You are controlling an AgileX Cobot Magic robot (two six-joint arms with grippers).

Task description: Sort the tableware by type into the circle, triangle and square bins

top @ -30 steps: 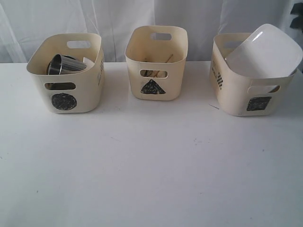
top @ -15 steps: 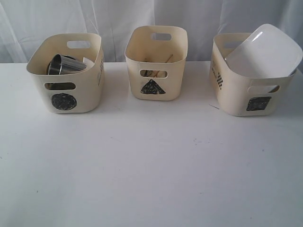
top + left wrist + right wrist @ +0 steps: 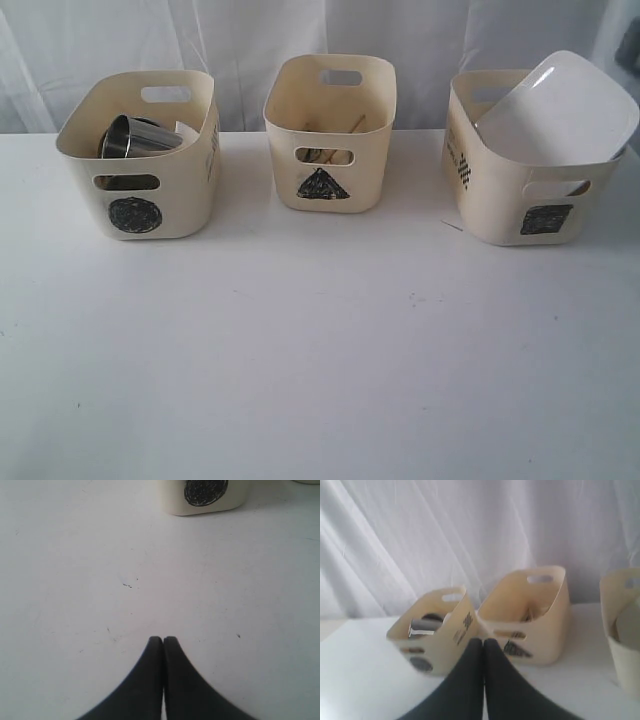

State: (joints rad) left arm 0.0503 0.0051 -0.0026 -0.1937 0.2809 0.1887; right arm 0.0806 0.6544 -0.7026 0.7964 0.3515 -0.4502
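Note:
Three cream bins stand in a row at the back of the white table. The circle bin [image 3: 140, 170] on the left holds a steel mug [image 3: 135, 138] lying on its side. In the middle, the triangle bin [image 3: 330, 135] shows thin utensils [image 3: 325, 155] through its handle cutout. The square bin [image 3: 520, 190] on the right has a white plate [image 3: 558, 108] leaning out over its rim. A blurred dark part of the right arm shows at the exterior view's top right corner. My left gripper [image 3: 163, 639] is shut and empty above bare table, the circle bin [image 3: 202, 495] ahead of it. My right gripper [image 3: 483, 641] is shut and empty, raised, facing the bins.
A white curtain [image 3: 240, 45] hangs right behind the bins. The white table [image 3: 320, 350] stretches bare in front of them, with a few small dark specks [image 3: 412, 297]. In the right wrist view the circle bin [image 3: 432, 630], triangle bin [image 3: 530, 615] and square bin [image 3: 622, 630] stand close together.
A dark part of the right arm at the exterior view's top right corner is now blurred. The bins and their contents have not moved.

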